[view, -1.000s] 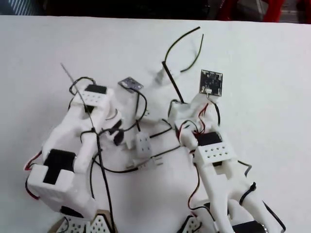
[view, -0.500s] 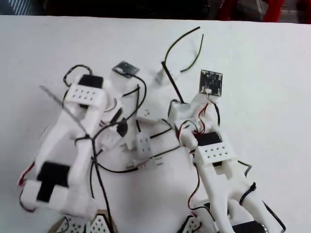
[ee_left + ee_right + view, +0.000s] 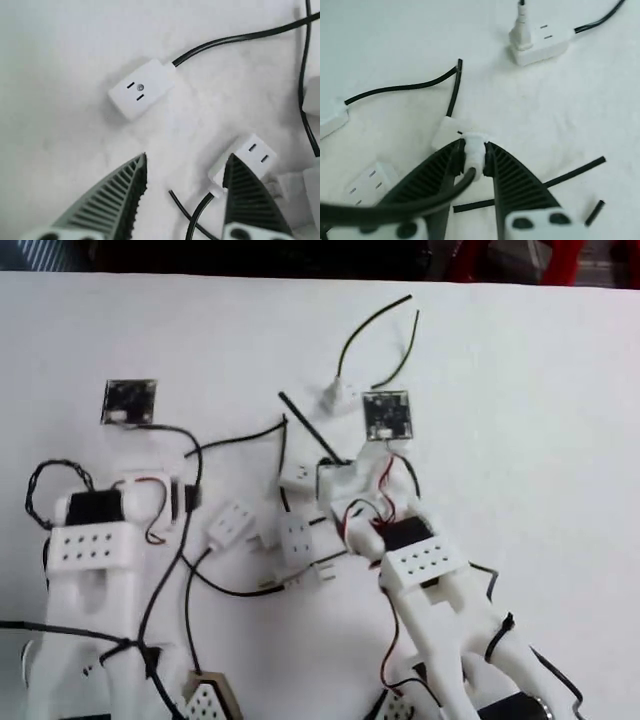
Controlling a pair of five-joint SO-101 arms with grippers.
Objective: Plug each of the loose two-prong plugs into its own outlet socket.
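Two sets of fingers, one job in hand. My right fingers (image 3: 486, 151) are clamped on a white plug (image 3: 474, 150). The socket (image 3: 445, 134) sits right off their tips, touching the plug, a shade to one side, its black cord (image 3: 452, 97) running on ahead. So the right arm is nearer, low over the bench (image 3: 395, 40). My left fingers (image 3: 140, 167) hang open and empty, a second socket (image 3: 141, 90) ahead of them.

My left gripper (image 3: 187, 160) gapes over the table (image 3: 60, 60), bare from its tips right up to the socket (image 3: 141, 90) ahead. A second socket (image 3: 252, 152) sits just beside one jaw, a cord (image 3: 200, 207) under the gap. My right gripper (image 3: 474, 147), clamped on a plug (image 3: 475, 160), has a black strip (image 3: 570, 173) beside it and open table beyond.
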